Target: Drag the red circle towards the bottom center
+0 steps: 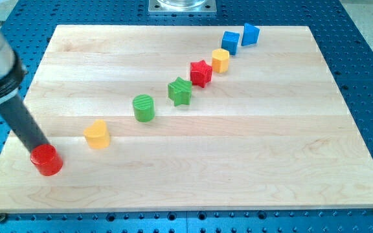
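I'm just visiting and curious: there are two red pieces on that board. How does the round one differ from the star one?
The red circle is a smooth round disc; the red star has points. The red circle sits alone near the view's bottom left, with my tip at its upper-left edge; the red star stands in the diagonal row, between the green star and a yellow block, untouched. Both are red.

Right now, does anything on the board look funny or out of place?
Only one thing stands out: the red circle sits alone near the view's bottom left corner, away from the diagonal line the other blocks make. My tip is right against its upper left side. Nothing looks tipped over, spilled or broken.
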`<state>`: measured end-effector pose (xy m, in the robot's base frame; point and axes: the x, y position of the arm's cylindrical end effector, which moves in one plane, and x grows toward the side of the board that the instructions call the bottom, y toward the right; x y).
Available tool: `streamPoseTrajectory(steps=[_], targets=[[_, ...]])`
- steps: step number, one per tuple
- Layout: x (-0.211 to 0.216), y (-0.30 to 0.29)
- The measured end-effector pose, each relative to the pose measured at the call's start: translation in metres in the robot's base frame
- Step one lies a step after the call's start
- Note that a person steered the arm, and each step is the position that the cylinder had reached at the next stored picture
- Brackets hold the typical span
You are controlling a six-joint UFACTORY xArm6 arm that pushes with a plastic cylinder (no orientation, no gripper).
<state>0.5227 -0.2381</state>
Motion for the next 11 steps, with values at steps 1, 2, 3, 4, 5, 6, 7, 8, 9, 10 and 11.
streamPoseTrajectory(steps=[1, 2, 3, 4, 5, 6, 7, 8, 9, 10, 11], targets=[[-0.003, -0.033], [-0.029, 0.036], [-0.030, 0.132], [-0.033, 0.040], [0.003, -0.036], [0.027, -0.001], [0.041, 0.058], [0.057, 0.059], [0.081, 0.034], [0.068, 0.109], [0.062, 0.219]])
